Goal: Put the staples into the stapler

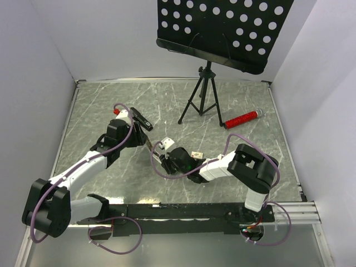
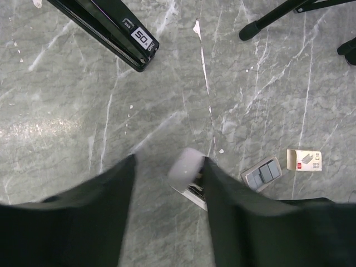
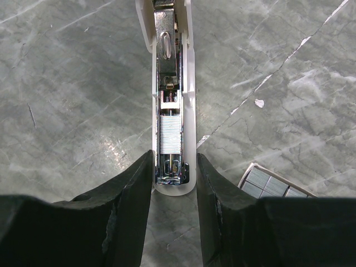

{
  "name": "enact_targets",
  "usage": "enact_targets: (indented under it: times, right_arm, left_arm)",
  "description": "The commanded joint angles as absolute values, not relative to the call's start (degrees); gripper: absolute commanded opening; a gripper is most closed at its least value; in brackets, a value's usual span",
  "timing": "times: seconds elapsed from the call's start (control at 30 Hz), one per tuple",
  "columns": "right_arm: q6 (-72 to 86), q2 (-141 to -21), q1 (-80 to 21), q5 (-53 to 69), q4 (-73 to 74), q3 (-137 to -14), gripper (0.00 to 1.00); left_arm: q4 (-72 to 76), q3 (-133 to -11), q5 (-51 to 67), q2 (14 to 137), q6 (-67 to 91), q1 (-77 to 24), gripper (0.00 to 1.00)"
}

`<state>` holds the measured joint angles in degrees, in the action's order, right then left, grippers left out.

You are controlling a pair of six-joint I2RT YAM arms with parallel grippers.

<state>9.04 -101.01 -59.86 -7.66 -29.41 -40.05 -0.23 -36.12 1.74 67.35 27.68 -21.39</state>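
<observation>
A white stapler [image 3: 167, 61] lies open on the marble table, its metal channel facing up. A silvery-grey strip of staples [image 3: 169, 136] sits in that channel near the rounded end. My right gripper [image 3: 173, 164] is shut on that end, one finger on each side wall. In the top view the stapler [image 1: 164, 146] lies mid-table between both grippers. My left gripper [image 2: 169, 167] hangs above it with its jaws apart. The stapler's raised white top [image 2: 186, 166] is blurred and rests against the right finger [image 2: 222, 189]. A gap shows to the other finger.
A black stapler [image 2: 111, 28] lies at the back left. A small tray of spare grey staple strips [image 2: 262, 173] and a tan-and-white box [image 2: 303, 159] sit right of the white stapler. A tripod music stand [image 1: 203, 100] and a red cylinder [image 1: 242, 118] stand farther back.
</observation>
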Motion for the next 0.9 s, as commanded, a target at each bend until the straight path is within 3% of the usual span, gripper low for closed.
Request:
enact_targets:
  times: [0.0, 0.17, 0.3, 0.37, 0.87]
  right_arm:
    - [9.14, -102.39, -61.08, -3.34, -26.37, -39.02, 0.15]
    - [9.23, -102.39, -61.08, -3.87, -26.54, -38.94, 0.15]
    - [9.58, -102.3, -61.0, -3.96, -26.98, -38.67, 0.15]
    - [9.67, -102.22, -61.08, -3.95, -27.16, -38.76, 0.15]
    - [10.55, -103.01, -61.0, -3.43, -29.18, -38.58, 0.14]
  left_arm:
    - [0.52, -36.12, 2.55, 68.46, 26.37, -21.18, 0.49]
    - [0.7, -36.39, 4.3, 70.48, 26.37, -21.36, 0.34]
    - [0.44, -36.21, 5.1, 70.75, 27.07, -22.23, 0.33]
    - [0.35, -35.95, 5.01, 70.32, 27.68, -23.2, 0.27]
    - [0.61, -30.77, -1.84, 62.14, 33.57, -35.41, 0.25]
